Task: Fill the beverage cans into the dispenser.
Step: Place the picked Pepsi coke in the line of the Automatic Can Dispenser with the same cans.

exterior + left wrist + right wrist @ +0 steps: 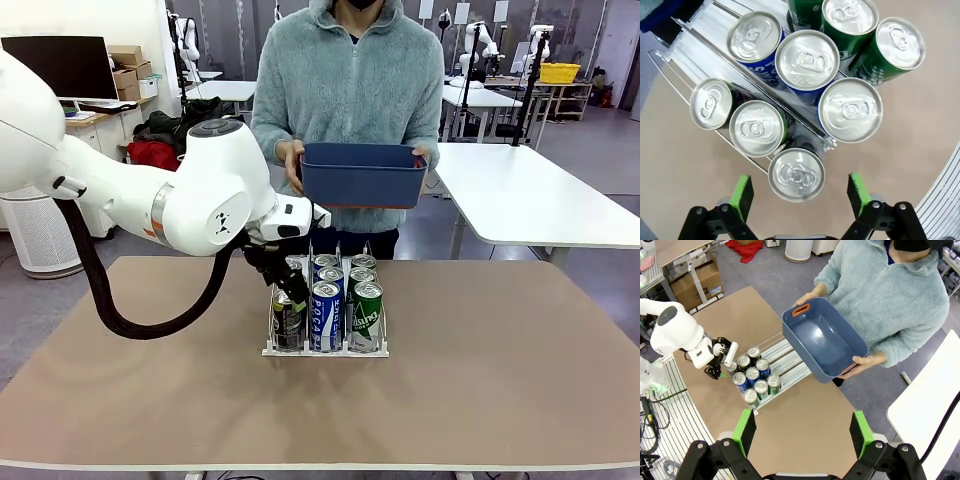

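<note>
Now | left tool (798, 194) spread wide, gripping nothing, astride the near can (796, 174) in the dispenser's (325, 350) left lane | right tool (800, 433) open, empty, high above desk (500, 380) | advice: lift straight up, pads clear of neighbouring cans | room: open desk left and near; person's blue bin (362, 174) far.
</note>
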`<state>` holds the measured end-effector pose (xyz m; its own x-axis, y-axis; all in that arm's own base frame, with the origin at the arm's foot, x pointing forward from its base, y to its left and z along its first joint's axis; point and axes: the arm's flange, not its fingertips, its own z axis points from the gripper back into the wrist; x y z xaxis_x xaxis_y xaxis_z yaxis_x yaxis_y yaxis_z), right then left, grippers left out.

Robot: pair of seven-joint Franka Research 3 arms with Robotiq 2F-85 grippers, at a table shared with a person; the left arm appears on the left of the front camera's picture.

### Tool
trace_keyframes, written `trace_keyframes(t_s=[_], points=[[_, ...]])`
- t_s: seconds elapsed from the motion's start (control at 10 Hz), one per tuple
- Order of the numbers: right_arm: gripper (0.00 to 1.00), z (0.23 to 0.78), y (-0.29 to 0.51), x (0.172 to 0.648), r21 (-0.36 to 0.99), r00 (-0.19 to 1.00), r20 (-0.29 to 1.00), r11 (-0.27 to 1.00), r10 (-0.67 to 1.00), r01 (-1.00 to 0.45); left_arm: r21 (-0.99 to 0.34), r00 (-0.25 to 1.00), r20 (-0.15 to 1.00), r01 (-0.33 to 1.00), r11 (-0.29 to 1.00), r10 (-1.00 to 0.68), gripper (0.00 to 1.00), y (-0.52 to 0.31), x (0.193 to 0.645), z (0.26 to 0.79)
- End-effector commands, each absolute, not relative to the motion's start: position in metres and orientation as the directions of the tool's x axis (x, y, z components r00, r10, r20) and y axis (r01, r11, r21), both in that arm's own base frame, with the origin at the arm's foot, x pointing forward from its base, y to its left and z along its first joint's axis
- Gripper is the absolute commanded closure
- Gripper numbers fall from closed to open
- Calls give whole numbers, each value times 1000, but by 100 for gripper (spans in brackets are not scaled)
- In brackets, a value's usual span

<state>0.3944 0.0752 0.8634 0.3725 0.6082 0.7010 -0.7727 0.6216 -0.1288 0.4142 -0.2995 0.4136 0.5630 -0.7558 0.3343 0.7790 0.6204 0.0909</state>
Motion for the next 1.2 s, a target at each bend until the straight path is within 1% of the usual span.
trace_keyframes(t_s=[0.0, 0.6, 0.7, 0.8, 1.0, 1.1], points=[[0, 863, 76, 394, -120, 382, 703, 630, 600, -768, 77, 564, 324, 785, 615, -760, 0, -299, 420, 405], [0, 863, 76, 394, -120, 382, 703, 630, 600, -768, 79, 570, 317, 780, 620, -758, 0, -302, 416, 402], [0, 863, 76, 394, -120, 382, 703, 630, 600, -768, 3, 544, 343, 814, 581, -765, 0, -293, 406, 429], [0, 863, 76, 394, -120, 382, 703, 630, 600, -768, -48, 522, 341, 840, 540, -782, 0, -281, 394, 456], [0, 863, 76, 394, -120, 382, 703, 630, 600, -768, -82, 445, 382, 889, 450, -810, 0, -264, 386, 509], [0, 863, 76, 394, -120, 382, 703, 630, 600, -768, -72, 437, 371, 893, 444, -819, 0, -249, 382, 536]])
